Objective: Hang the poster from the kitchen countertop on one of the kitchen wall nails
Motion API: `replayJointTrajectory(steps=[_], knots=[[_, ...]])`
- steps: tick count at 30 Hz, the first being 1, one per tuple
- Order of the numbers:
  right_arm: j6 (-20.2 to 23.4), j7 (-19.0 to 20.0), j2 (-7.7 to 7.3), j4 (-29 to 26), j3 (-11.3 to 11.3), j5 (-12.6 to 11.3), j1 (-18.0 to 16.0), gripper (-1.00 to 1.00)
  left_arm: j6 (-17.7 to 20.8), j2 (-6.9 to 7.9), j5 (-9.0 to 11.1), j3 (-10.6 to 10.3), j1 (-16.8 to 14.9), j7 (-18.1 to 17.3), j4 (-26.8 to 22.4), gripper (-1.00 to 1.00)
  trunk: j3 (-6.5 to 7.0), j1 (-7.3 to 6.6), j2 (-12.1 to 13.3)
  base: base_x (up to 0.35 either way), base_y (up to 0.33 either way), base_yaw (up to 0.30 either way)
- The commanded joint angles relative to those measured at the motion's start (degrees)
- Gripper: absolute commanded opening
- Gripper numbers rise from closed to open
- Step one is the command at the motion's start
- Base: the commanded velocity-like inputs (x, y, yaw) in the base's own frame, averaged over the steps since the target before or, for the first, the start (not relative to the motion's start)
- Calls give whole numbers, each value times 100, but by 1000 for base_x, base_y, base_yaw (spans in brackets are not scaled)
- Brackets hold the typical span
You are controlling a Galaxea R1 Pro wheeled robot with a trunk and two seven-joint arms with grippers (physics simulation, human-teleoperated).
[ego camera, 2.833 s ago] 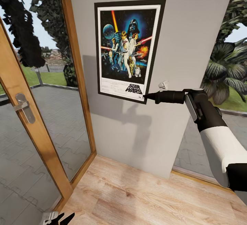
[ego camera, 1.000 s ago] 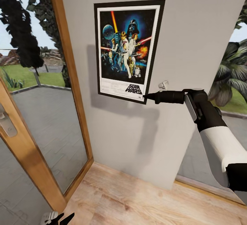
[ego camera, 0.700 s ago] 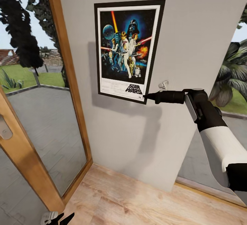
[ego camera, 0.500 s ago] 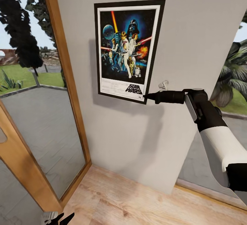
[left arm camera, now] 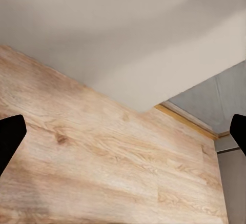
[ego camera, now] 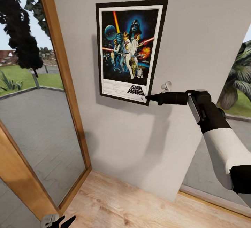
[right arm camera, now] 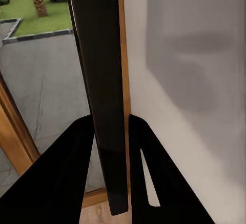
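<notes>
The poster [ego camera: 130, 50] stands upright in front of a pale grey wall [ego camera: 195, 29], its black frame, white border and "STAR WARS" lettering facing me. It casts a shadow on the wall beside and below it. My right gripper [ego camera: 150, 98] is shut on the poster's lower right corner, arm reaching in from the right. In the right wrist view the poster [right arm camera: 105, 106] shows edge-on, pinched between the two dark fingers [right arm camera: 72, 167]. My left gripper [ego camera: 58, 220] hangs low over the floor, open and empty, as the left wrist view [left arm camera: 123, 131] confirms. I can make out no wall nail. The countertop is out of view.
A wooden door frame [ego camera: 59, 68] with glass panes stands left of the wall, with a paved terrace and trees outside. Light wooden floor [ego camera: 139, 207] lies below. A glazed opening [ego camera: 237, 88] with a palm behind it is at the right.
The whole view has shifted: the door frame and garden slid left and the wall takes up more of the picture, so the camera moved. Poster and right gripper kept their hold and place.
</notes>
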Motion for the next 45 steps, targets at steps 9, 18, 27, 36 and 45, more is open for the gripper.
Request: replayJointTrajectory(steps=[9, 18, 27, 36, 45], knots=[[52, -10, -6, 0, 16, -53, -7, -100, -37, 3, 41, -48, -7, -7, 3, 100, -13, 4, -13, 76, -3, 0], [52, -10, -6, 0, 16, -51, -7, -100, -34, 3, 41, -48, -5, -7, 3, 100, -13, 4, -13, 25, 0, 0], [50, -10, -6, 0, 16, -49, -7, -100, -40, 3, 41, -48, -8, -7, 3, 100, -13, 4, -13, 86, -17, 0], [44, -10, -6, 0, 16, -47, -7, -100, -42, 3, 41, -48, -6, -7, 3, 100, -13, 4, -13, 36, -10, 0], [43, -10, -6, 0, 16, -47, -7, -100, -42, 3, 41, -48, -8, -7, 3, 100, -13, 4, -13, 110, -71, 0]])
